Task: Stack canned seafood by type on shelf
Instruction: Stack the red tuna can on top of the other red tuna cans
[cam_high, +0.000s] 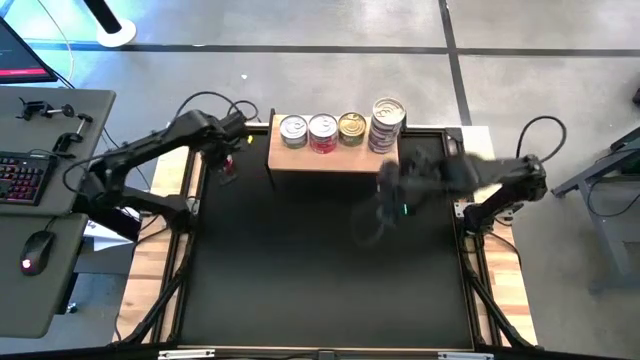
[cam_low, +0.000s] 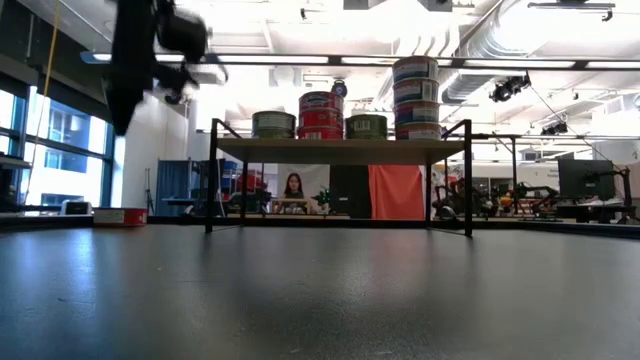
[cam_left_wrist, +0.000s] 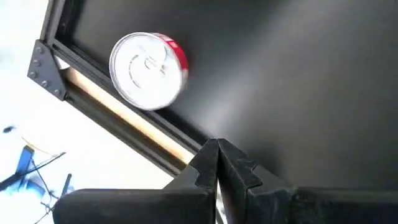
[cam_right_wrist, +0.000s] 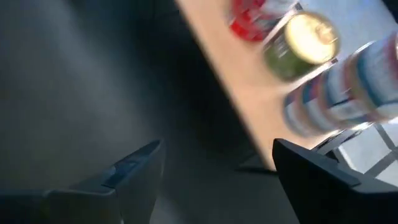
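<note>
Four stacks of cans (cam_high: 340, 130) stand on the shelf (cam_high: 330, 158); one red can (cam_left_wrist: 148, 70) remains on the mat; right gripper (cam_right_wrist: 214, 165) fingers open and empty, left gripper (cam_left_wrist: 217, 163) fingers closed.

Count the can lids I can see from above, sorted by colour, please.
Silver lids: 4 (three on the shelf, one on the red-labelled can on the black mat)
Gold lid: 1 (on the shelf)
Total: 5 lids showing; any cans stacked beneath are not counted.
</note>
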